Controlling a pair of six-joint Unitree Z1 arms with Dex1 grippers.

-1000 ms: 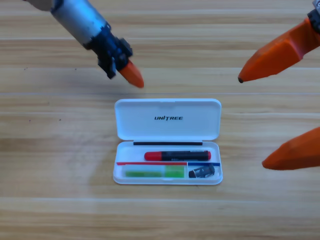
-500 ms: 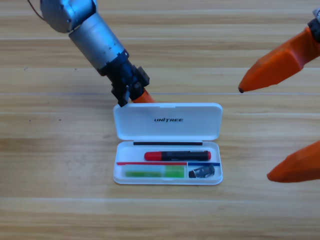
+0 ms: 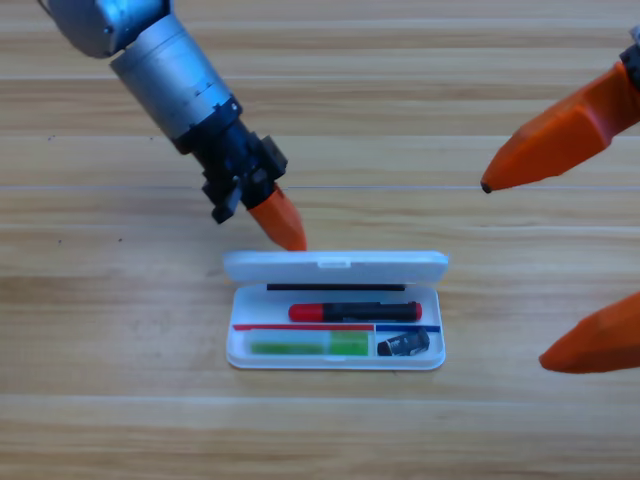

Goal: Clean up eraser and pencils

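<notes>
Only the high view to go on, so here's what I'm looking at from my end. The white case (image 3: 335, 345) sits mid-table (image 3: 100, 420) with its lid (image 3: 335, 266) tipped up so I see it nearly edge-on, standing over the back of the tray.

Inside the tray: the black pencil with the red end (image 3: 355, 312) lies lengthwise in the back row, red end pointing left. In front of it, on the left, is the light green pencil (image 3: 308, 347), also lengthwise. The eraser (image 3: 404, 344) is in the front right corner, just beside the green pencil's right end.

My left gripper (image 3: 285, 228) comes down from the upper left, and its orange tip is right at the back edge of the lid, toward the lid's left half. It points down, and I can't tell whether its jaws are spread or closed. Everything in the tray is on the far side of the lid from that tip, not between any jaws.

The right gripper (image 3: 515, 275) hangs at the right edge, well apart from the case, jaws spread wide and holding nothing.
</notes>
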